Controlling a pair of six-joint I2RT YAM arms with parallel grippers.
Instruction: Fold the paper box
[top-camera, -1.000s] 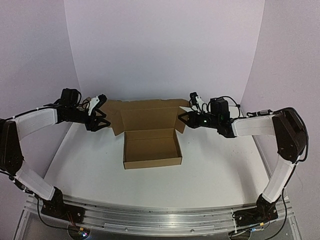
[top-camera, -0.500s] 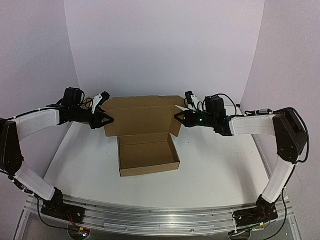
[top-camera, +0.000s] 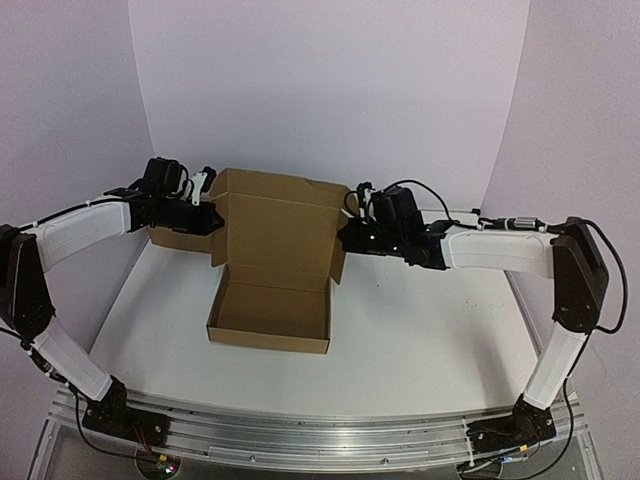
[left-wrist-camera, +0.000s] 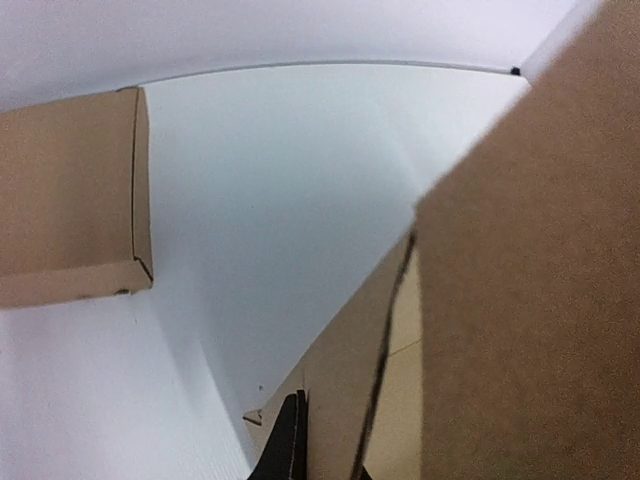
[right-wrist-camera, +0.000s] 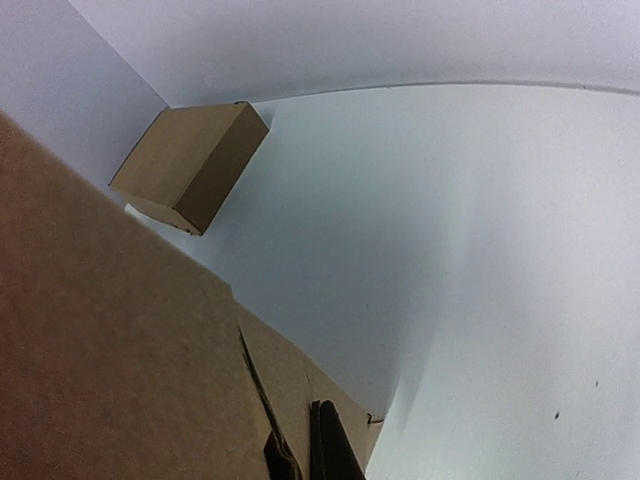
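We see the paper box (top-camera: 270, 310) near the middle of the counter (top-camera: 430, 320), its shallow tray open and its lid panel (top-camera: 280, 225) standing upright along the 12 o'clock side; the left fingers (top-camera: 210, 224) are pressed together on the cardboard at the panel's 9 o'clock edge; the right fingers (top-camera: 344, 238) pinch its 3 o'clock edge the same way. A second, closed cardboard box (top-camera: 168, 238) lies at the counter's 10 o'clock, behind the left fingers.

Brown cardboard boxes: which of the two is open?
The brown cardboard mailer box in the middle, its lid panel standing up. The other brown cardboard box, far left, is shut.
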